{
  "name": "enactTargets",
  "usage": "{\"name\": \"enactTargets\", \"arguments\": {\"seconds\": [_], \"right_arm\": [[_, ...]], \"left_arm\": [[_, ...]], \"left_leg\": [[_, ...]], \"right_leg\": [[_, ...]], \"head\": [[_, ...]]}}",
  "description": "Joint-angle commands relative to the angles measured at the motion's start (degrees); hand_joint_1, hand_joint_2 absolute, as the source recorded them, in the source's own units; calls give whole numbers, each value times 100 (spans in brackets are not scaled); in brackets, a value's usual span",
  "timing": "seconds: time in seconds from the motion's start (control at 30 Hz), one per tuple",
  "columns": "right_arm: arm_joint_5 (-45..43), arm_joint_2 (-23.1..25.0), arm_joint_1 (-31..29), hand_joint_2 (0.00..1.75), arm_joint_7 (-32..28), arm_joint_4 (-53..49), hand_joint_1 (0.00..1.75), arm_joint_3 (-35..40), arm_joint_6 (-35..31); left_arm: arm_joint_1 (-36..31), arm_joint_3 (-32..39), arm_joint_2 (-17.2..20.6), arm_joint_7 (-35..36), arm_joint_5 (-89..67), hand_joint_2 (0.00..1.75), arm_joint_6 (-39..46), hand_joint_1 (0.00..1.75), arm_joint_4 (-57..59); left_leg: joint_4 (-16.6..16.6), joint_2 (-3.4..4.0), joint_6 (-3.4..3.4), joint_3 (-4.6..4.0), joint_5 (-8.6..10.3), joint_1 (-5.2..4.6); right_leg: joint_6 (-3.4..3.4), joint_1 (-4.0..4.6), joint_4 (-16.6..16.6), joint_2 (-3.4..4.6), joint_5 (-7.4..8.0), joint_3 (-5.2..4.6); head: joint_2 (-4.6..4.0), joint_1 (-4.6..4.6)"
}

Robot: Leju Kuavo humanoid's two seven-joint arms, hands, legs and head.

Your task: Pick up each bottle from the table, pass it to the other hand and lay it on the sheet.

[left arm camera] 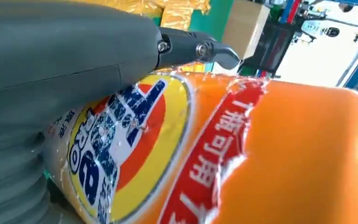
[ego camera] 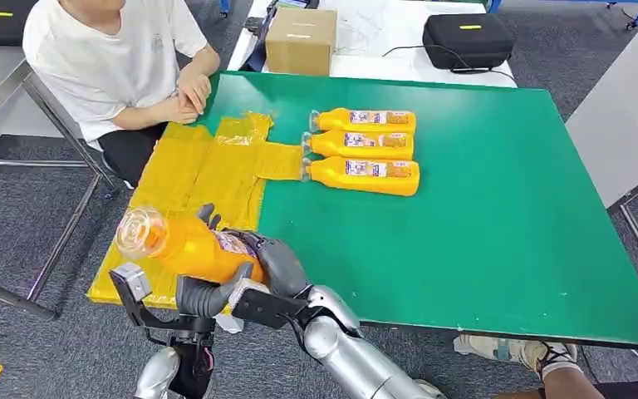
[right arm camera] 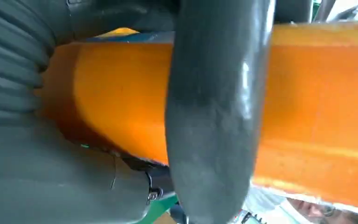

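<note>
An orange juice bottle (ego camera: 184, 246) hangs in the air over the near corner of the yellow sheet (ego camera: 208, 170), its clear top turned toward the left. Both hands are on it. My left hand (ego camera: 203, 296) cups it from below, and my right hand (ego camera: 277, 263) wraps its labelled end. In the left wrist view the bottle's label (left arm camera: 135, 149) lies right against my left hand (left arm camera: 60, 70). In the right wrist view a thick grey thumb (right arm camera: 214, 116) lies across the orange bottle (right arm camera: 317, 93). Three more bottles (ego camera: 362, 146) lie side by side on the green table (ego camera: 498, 249).
A person in a white shirt (ego camera: 108, 58) sits at the table's far left corner, hands resting by the sheet. A cardboard box (ego camera: 301, 40) and a black case (ego camera: 468, 40) stand on the white table behind. Someone's shoe (ego camera: 507, 349) shows beyond the near edge.
</note>
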Motion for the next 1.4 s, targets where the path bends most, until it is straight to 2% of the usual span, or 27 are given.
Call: {"name": "enactTargets", "arguments": {"seconds": [0.03, 0.07, 0.13, 0.17, 0.3, 0.47, 0.57, 0.63, 0.7, 0.77, 0.83, 0.93, 1.07, 1.23, 1.3, 1.4], "right_arm": [[-36, -52, -128, 175, -126, 385, 5, 674, 84], [-113, -28, -61, 175, -162, 339, 0, 585, -49], [-158, -13, -20, 175, -180, 327, 0, 550, -103], [-158, -13, -20, 0, -180, 327, 0, 550, -103], [-393, -37, 98, 0, -195, 171, 0, 340, -355], [-404, -56, 101, 0, -198, 149, 0, 337, -340], [-557, -97, 244, 0, -341, -113, 0, 145, -492], [-646, -173, 363, 0, -416, -411, 0, 59, -486], [-583, -236, 443, 0, -418, -655, 0, 56, -630], [-580, -244, 459, 0, -403, -719, 0, 61, -631], [-538, -264, 500, 0, -393, -865, 0, 106, -634], [-544, -252, 536, 0, -343, -1035, 0, 178, -495], [-601, -167, 468, 0, -337, -812, 0, 109, -514], [-658, -151, 459, 0, -373, -760, 0, 76, -461], [-748, -124, 464, 0, -398, -696, 0, 4, -407], [-774, -107, 465, 0, -464, -582, 0, -59, -371]], "left_arm": [[-579, 322, 89, 238, 419, 175, -377, 175, 755], [-565, 303, 101, 251, 432, 175, -432, 175, 744], [-552, 300, 104, 261, 446, 175, -457, 175, 738], [-552, 300, 104, 261, 446, 175, -457, 175, 738], [-476, 284, 128, 337, 725, 175, -863, 175, 516], [-462, 287, 120, 350, 729, 175, -854, 175, 467], [-405, 198, 164, 110, 535, 175, -954, 175, 153], [-432, 145, 221, -53, 61, 175, -617, 175, 14], [-592, 136, 296, -159, -805, 175, 355, 175, 144], [-666, 180, 317, -164, -786, 175, 339, 175, 227], [-817, 201, 372, -413, -1882, 175, 1426, 175, 459], [-1141, 431, 559, -532, -3060, 175, 2225, 175, 905], [-1467, 728, 609, -526, -3648, 175, 2236, 175, 1291], [-1510, 650, 637, -467, -3949, 175, 2361, 175, 1364], [-1680, 687, 668, -373, -4044, 175, 2259, 175, 1586], [-1927, 673, 780, -325, -4501, 175, 2280, 175, 1893]], "left_leg": [[-7, -8, -7, 18, -1, 3], [-8, -9, -10, 26, -4, 7], [-7, -8, -11, 31, -7, 10], [-7, -4, -6, 17, -2, 3], [-4, 0, -6, 16, -4, 5], [-1, -6, -10, 23, -8, 8], [-1, -8, -7, 10, -2, 5], [0, -10, -7, 7, -2, 7], [-1, -10, -6, 7, -1, 6], [-2, -16, -7, 10, -1, 6], [-2, -14, -7, 12, -1, 4], [-4, -5, -11, 24, -5, 9], [-5, -7, -12, 21, -1, 9], [-3, 7, -15, 37, -6, 15], [-5, -4, -11, 16, 4, 7], [-4, -14, -17, 28, 0, 12]], "right_leg": [[-9, 3, -5, -8, -4, 20], [-12, 7, -8, -8, -7, 28], [-14, 10, -11, -8, -9, 36], [-8, 3, -6, -4, -4, 18], [-7, 5, -5, -1, -4, 17], [-12, 8, -1, -6, -10, 25], [-8, 5, -3, -9, -5, 14], [-9, 7, -3, -10, -4, 11], [-8, 6, -3, -10, -4, 10], [-8, 6, -3, -16, -6, 15], [-8, 4, -3, -13, -5, 16], [-14, 9, -6, -5, -6, 26], [-14, 9, -3, -5, -4, 20], [-14, 13, -6, 7, -6, 39], [-8, 5, -3, -4, -1, 17], [-15, 10, -4, -14, -7, 34]], "head": [[0, -2], [0, 0], [0, 0], [0, -2], [0, 0], [0, 0], [0, -2], [0, 0], [0, 0], [0, 0], [0, 0], [0, 0], [0, -4], [0, 2], [0, 2], [0, 0]]}}
